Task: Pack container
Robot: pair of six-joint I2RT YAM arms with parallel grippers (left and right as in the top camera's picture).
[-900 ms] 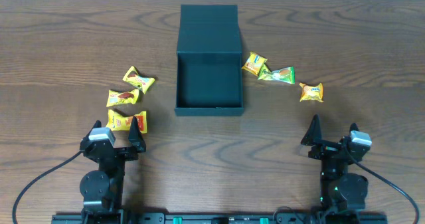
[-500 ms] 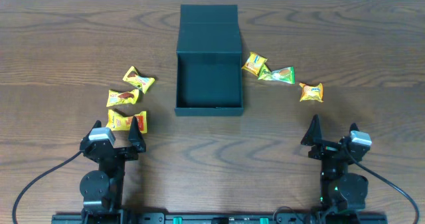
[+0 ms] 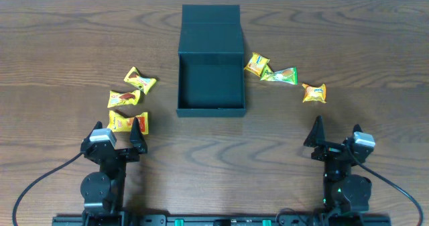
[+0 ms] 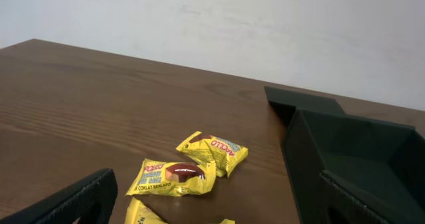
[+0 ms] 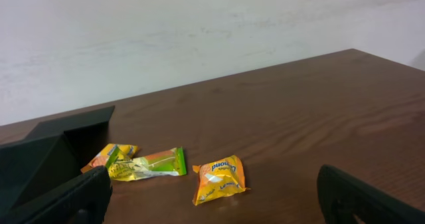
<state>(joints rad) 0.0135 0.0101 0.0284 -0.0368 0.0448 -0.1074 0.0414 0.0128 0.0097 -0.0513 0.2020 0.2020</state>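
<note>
Jaws spread wide, empty: left gripper (image 3: 118, 129) just short of yellow packets (image 3: 127, 121), right gripper (image 3: 335, 133) well short of 3 more packets (image 3: 280, 75). Between the clusters, container (image 3: 211, 110) mid-table (image 3: 67, 38), lid flapped back, nothing inside, likely left open for loading from either side.

The left pincer (image 3: 118, 127) and right pincer (image 3: 337, 125) are matte black, with grey blocks (image 3: 100, 136) and looping black cables (image 3: 37, 182).
</note>
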